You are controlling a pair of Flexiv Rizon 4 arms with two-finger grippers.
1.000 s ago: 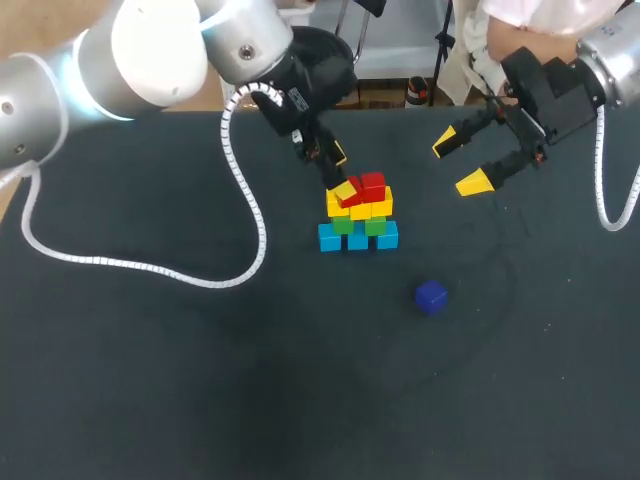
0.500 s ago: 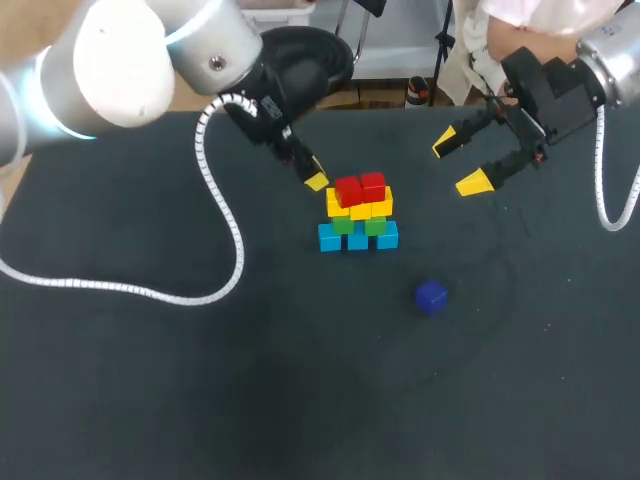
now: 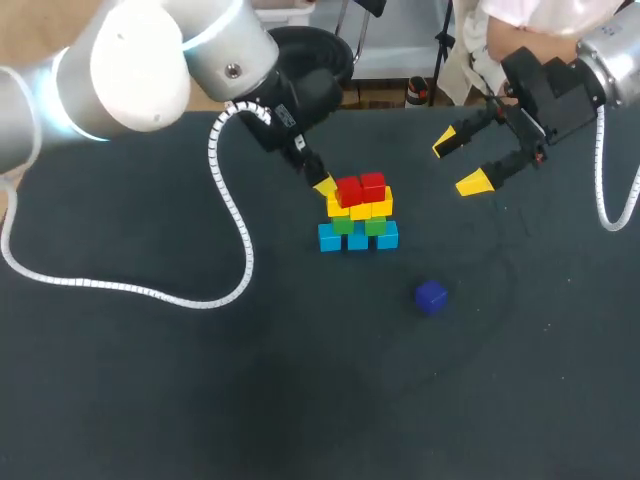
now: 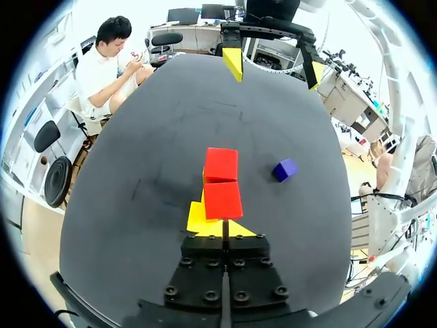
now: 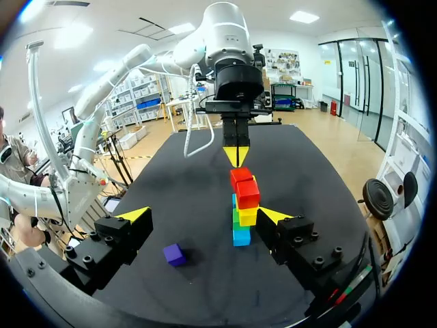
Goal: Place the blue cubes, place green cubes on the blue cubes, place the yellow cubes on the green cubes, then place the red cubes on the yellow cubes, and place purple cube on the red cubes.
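A small pyramid of cubes stands mid-table: blue cubes [image 3: 358, 238] at the bottom, green cubes [image 3: 358, 225] on them, then yellow cubes [image 3: 362, 209], with two red cubes [image 3: 361, 188] on top. The purple cube [image 3: 431, 297] lies alone on the table, nearer the front and to the right. My left gripper [image 3: 323, 185] is shut with nothing in it, its tips close against the stack's left side at the height of the red cube [image 4: 222, 199] and the yellow cube [image 4: 198, 219]. My right gripper [image 3: 462, 162] hangs open, back right of the stack [image 5: 242, 208].
The dark table [image 3: 150, 380] carries nothing else. My left arm's white cable [image 3: 232, 230] hangs in a loop over the table's left half. Bare surface lies in front of the stack and around the purple cube [image 5: 174, 254].
My left gripper has shut and come off the top of the stack, out to the left, then back in against its left side. The left red cube still sits skewed. The right arm has kept still.
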